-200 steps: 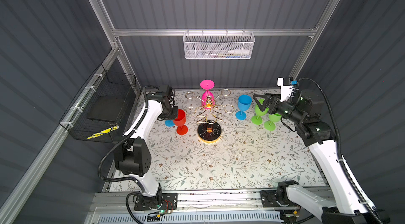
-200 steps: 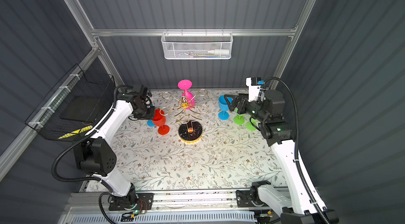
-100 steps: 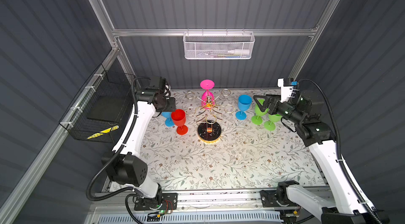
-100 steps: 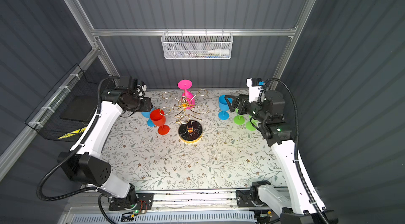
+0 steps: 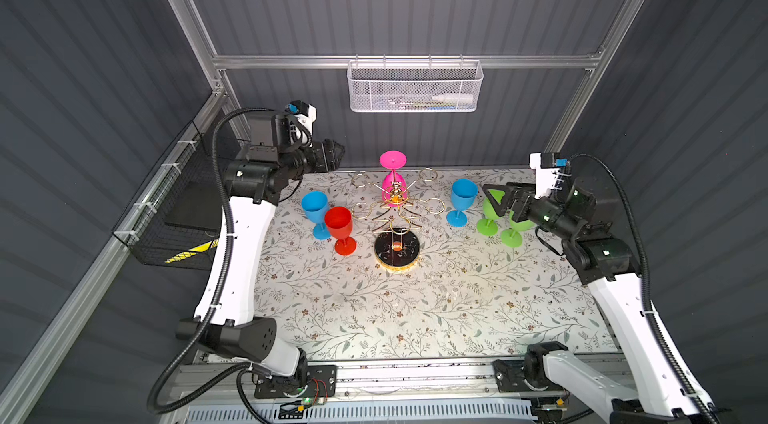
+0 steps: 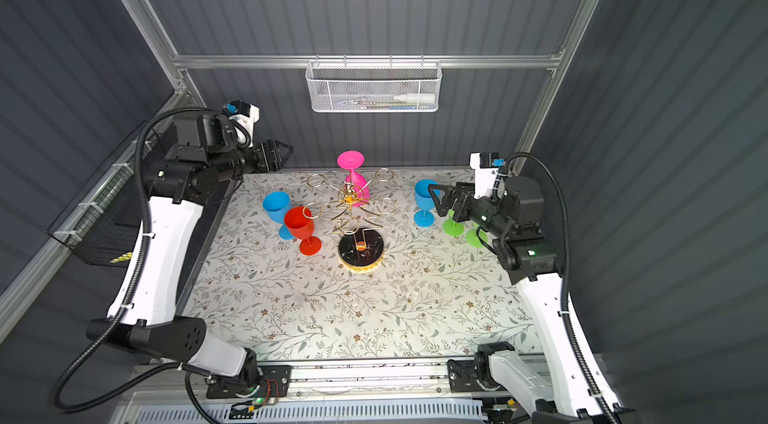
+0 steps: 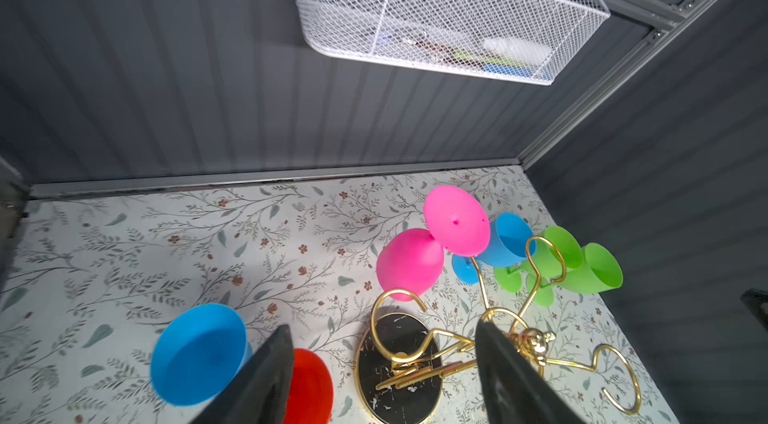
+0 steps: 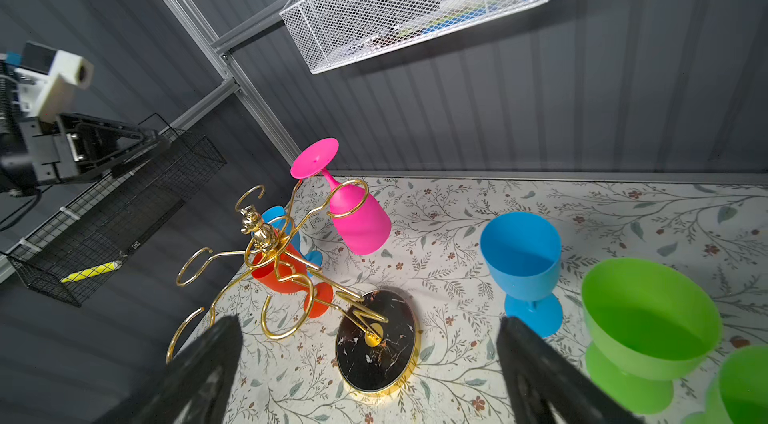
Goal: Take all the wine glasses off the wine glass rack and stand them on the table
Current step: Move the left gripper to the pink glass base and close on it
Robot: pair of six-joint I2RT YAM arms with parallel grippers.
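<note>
Pink wine glass (image 5: 392, 177) hangs inverted on wine glass rack (image 5: 397, 249), near worktop (image 5: 415, 310) back edge. Left end effector (image 5: 338, 151), right end effector (image 5: 494, 200): jaws apart, apparently empty.

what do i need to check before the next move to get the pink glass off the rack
1. pink wine glass hangs upside down in a ring of the wine glass rack: ok
2. rack upright on its round base: ok
3. left tool open and empty: ok
4. right tool open and empty: ok
5. red glass clear of the rack's rings: cannot tell
</note>
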